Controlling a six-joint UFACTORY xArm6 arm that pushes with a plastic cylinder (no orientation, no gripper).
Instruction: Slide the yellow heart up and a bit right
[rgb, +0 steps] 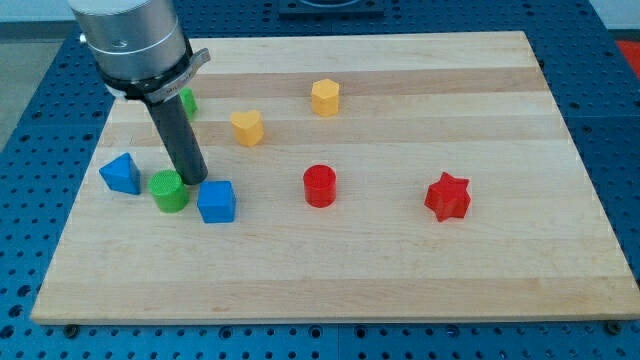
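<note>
My tip (196, 181), the lower end of the straight dark rod, sits on the pale wooden board (400, 270) in the narrow gap between the green cylinder block (169, 190) at its 9 o'clock and the blue cube block (216, 201) at its 4 o'clock, just beside both; whether it touches either cannot be told. The rod has no hand, so nothing is clenched or grasped. The yellow heart block (247, 127) lies at about 1 o'clock from my tip, apart from it, in the upper middle-left of the board. A yellow hexagonal block (325, 97) stands at 2 o'clock from the heart, near it. A blue triangular block lies at 9 o'clock from the green cylinder. Another green block (187, 101) peeks out behind the rod, mostly hidden. A red cylinder block (320, 186) sits near the board's middle, with a red star block (447, 196) well off at its 3 o'clock.
</note>
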